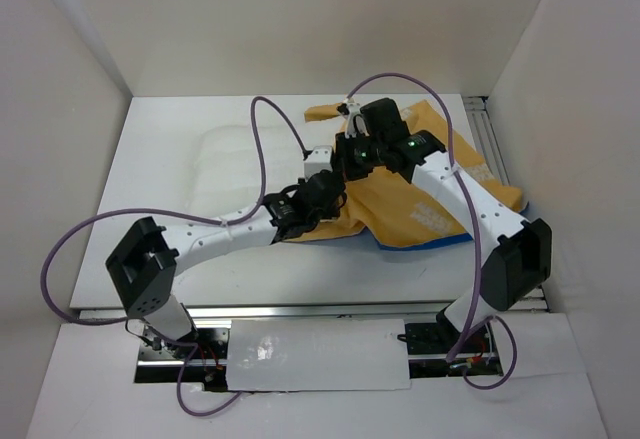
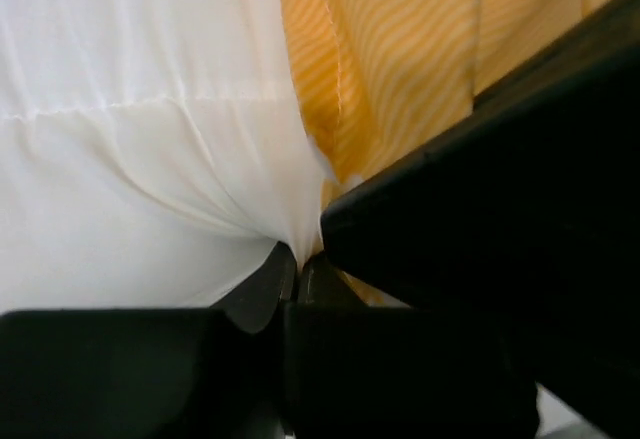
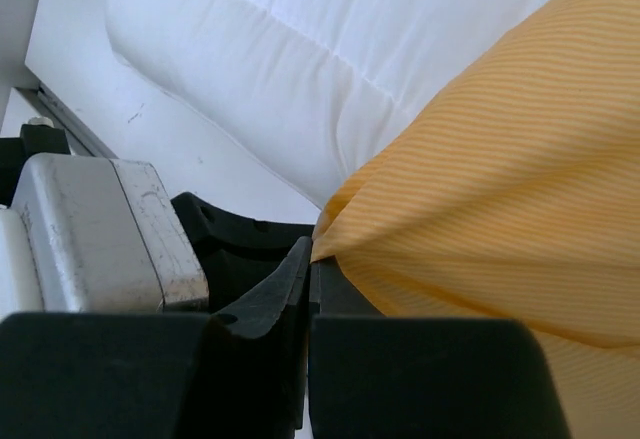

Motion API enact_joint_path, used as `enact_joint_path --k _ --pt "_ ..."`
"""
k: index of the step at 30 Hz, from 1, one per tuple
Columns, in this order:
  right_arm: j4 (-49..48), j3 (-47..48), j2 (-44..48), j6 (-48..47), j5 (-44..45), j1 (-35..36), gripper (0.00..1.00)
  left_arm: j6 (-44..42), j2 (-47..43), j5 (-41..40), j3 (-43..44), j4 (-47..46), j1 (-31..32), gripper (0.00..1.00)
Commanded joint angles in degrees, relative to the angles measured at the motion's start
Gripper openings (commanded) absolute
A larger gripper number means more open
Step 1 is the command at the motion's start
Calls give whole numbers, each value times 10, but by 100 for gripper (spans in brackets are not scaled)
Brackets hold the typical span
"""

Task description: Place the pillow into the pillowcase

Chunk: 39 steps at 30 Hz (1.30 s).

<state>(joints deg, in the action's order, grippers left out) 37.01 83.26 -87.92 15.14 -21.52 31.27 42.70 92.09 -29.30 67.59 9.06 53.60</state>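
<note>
A plump white quilted pillow [image 1: 232,169] is lying centre-left on the white table [image 1: 330,269], meeting the orange-yellow fabric pillowcase [image 1: 400,209] toward the right edge. The left gripper [image 2: 298,257] is pinching the pillow's soft, light cloth. The right gripper [image 3: 308,255] is nipping the limp pillowcase's hem, likely the best hold.

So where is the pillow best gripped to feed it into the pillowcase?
Probably pinch the cover fabric at the pillow end beside the pillowcase, coming from the near side. The body looks too plump to span, but its loose cover gathers into a fold, as it does where the left end effector is shut on it.
</note>
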Motion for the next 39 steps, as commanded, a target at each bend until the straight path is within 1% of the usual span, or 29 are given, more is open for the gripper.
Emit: enact_joint_path --k 1,3,4,8,9,11,12,13,14,15,16,17,18,19,21,22,23,24,25,26,27,30,31,33,34,35,37,38,39 --pt "-25 56 23 8 -83 21 0 34 33 -79 72 5 20 0" --pt "-31 27 40 13 -71 21 0 27 33 -74 72 -6 20 0" --pt "-44 16 55 22 -65 15 0 20 24 -60 63 -46 20 0" --pt "-55 -21 60 48 -49 -9 0 7 -27 15 4 -125 20 0" --pt "-55 -34 52 64 -26 -21 0 7 -59 43 -30 -140 20 0" --pt "-55 -47 45 64 -26 -26 0 -1 -95 78 -70 -183 20 0" --pt "-62 -52 37 64 -47 -26 2 -2 -110 100 -97 -193 20 0" --pt "-62 -57 32 58 -55 -31 7 -2 -134 101 -103 -185 20 6" --pt "-51 -64 32 51 -55 -31 9 -2 -140 101 -103 -163 20 30" --pt "-42 -64 32 43 -49 -31 11 -2 -146 88 -95 -132 20 41" --pt "-33 -82 32 29 -15 -31 14 -2 -146 56 -95 -67 20 51" --pt "-25 -90 40 19 3 -24 25 11 -146 37 -87 -35 20 58" --pt "-6 -100 40 10 20 -24 30 22 -146 19 -81 -4 20 70" --pt "2 -109 47 -2 50 -24 35 43 -146 -14 -81 54 20 73" --pt "17 -137 53 -7 73 -24 44 62 -146 -35 -66 107 20 78" --pt "23 -144 62 -13 96 -24 53 69 -146 -40 -61 125 20 81" --pt "31 -149 62 -13 102 -24 61 69 -146 -40 -61 136 15 100" --pt "39 -149 70 -21 102 -24 68 69 -152 -31 -51 163 -3 100" --pt "39 -149 75 -32 108 -24 83 76 -152 -18 -35 175 -17 100" --pt "46 -138 75 -32 116 -24 93 83 -152 -13 -25 185 -32 100" --pt "46 -129 81 -38 129 -30 100 83 -152 -6 -12 206 -67 100" --pt "38 -94 86 -29 204 -36 100 64 -94 37 68 232 -155 100" --pt "23 -87 86 -20 228 -43 100 48 -71 49 121 247 -176 100" --pt "3 -75 86 -9 248 -51 100 28 12 87 180 261 -233 100" --pt "-17 -66 77 7 267 -59 100 11 45 108 243 274 -249 100" --pt "-26 -60 68 12 277 -60 100 6 78 108 274 283 -261 100" --pt "-34 -35 30 27 313 -74 100 -11 186 108 340 309 -285 100" --pt "-34 -22 15 32 351 -74 100 -22 221 108 404 326 -290 100" --pt "-40 -1 0 32 365 -74 100 -36 254 140 431 343 -295 100"
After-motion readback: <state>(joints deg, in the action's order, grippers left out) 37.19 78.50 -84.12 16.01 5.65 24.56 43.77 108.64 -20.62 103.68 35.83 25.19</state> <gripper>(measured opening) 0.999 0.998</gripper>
